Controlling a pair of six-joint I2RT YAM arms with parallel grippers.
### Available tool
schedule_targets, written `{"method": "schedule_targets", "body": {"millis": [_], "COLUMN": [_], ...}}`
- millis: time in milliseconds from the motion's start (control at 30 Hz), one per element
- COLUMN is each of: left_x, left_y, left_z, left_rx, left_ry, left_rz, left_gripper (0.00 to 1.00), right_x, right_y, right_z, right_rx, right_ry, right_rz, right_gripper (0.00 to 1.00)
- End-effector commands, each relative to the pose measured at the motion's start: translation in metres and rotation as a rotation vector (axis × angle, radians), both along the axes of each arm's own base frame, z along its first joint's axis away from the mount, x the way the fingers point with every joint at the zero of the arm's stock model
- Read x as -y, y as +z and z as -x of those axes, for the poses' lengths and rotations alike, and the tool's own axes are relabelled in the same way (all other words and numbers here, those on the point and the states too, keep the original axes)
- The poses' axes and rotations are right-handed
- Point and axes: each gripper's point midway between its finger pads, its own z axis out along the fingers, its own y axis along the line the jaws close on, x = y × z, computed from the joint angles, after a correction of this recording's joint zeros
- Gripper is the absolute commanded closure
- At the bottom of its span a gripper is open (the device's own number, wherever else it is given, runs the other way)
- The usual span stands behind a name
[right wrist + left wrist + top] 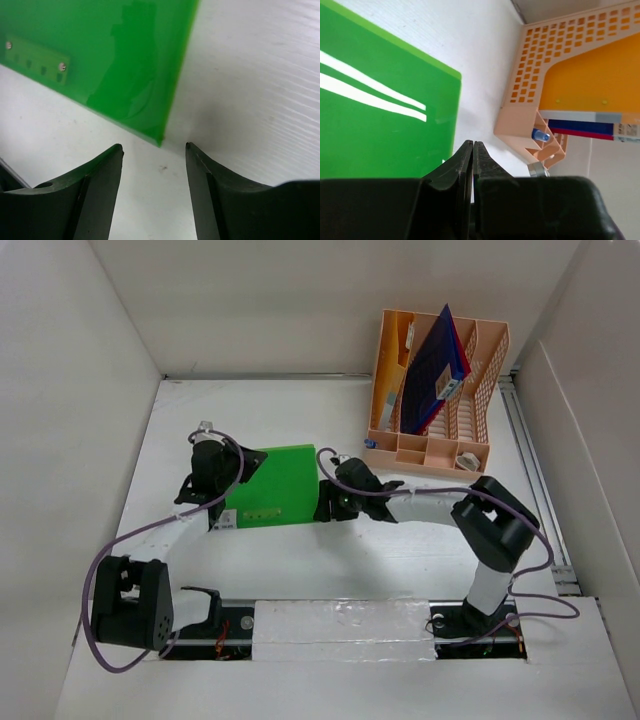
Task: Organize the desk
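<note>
A green folder [275, 485] lies flat on the white desk [400, 560], left of centre. My left gripper [247, 464] is over the folder's far left corner. In the left wrist view its jaws [472, 146] are shut tip to tip with nothing visible between them, and the green folder [375, 125] fills the left. My right gripper [323, 504] is at the folder's near right corner. In the right wrist view it [154, 146] is open, low over the desk [250, 90], with the folder's corner [161, 140] just ahead of the gap between the fingertips.
A peach slotted file rack [480, 390] stands at the back right holding a blue folder [435, 365] and a yellow one [393, 365]; small items sit in its front compartments [540, 135]. A taped white panel lies at the near edge. White walls surround the desk.
</note>
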Motion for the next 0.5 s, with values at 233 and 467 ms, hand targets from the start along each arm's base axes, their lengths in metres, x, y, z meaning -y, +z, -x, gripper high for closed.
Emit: {"method": "schedule_targets", "body": {"millis": [233,467], "left_x": [-0.004,-0.023], "left_y": [-0.026,-0.068], "left_z": [-0.003,0.016], "left_rx": [-0.05,-0.16], "left_ry": [0.053,0.108], "left_rz": [-0.041,-0.14], "left_gripper": [0.99,0.99], "right_x": [-0.012,0.002], "right_y": [0.0,-0.001], "right_z": [-0.015,-0.014], "right_rx": [-0.012,-0.075], "right_ry": [-0.023,-0.047], "right_rz": [-0.215,-0.42], "right_gripper": [0.49,0.58]}}
